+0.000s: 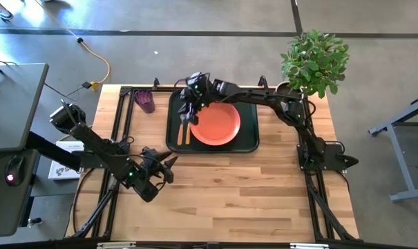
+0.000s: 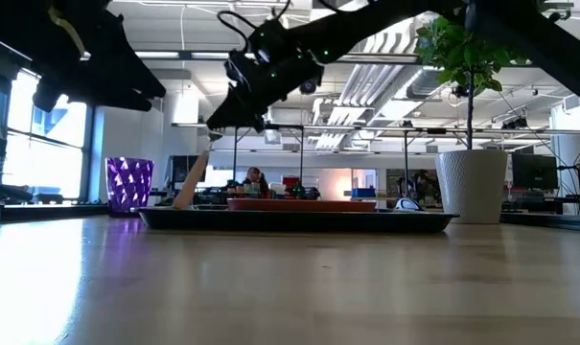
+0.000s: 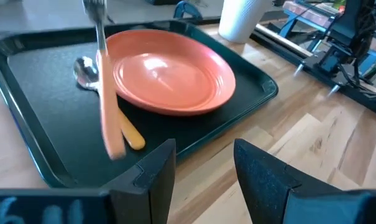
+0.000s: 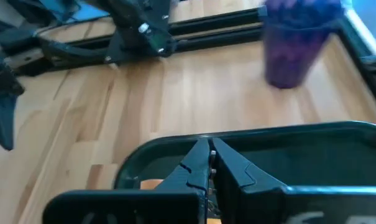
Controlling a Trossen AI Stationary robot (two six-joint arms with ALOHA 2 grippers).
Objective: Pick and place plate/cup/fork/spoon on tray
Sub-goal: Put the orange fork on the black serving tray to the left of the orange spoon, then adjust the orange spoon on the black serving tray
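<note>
The dark tray [image 1: 247, 142] lies at the table's far middle with the coral plate [image 1: 215, 124] on it. The spoon [image 3: 84, 70] lies on the tray just left of the plate [image 3: 169, 74]. My right gripper [image 1: 190, 104] hovers over the tray's left part, shut on the fork [image 3: 110, 118], which slants down below it. The purple cup [image 1: 146, 101] stands on the table left of the tray. My left gripper [image 1: 168, 164] is open and empty over the table, near the tray's near left corner. My right gripper holds the fork by its metal end, pinched between its two fingers [image 4: 197, 165], which slant down from above. The place of contact lies outside the left wrist view. The fork hangs steeply tilted, its orange handle [image 2: 189, 182] reaching down to the tray beside the spoon.
A white pot with a green plant [image 1: 312, 59] stands at the table's far right corner. Black frame rails run along the table's left, right and far edges. Bare wood lies between the tray and the near edge.
</note>
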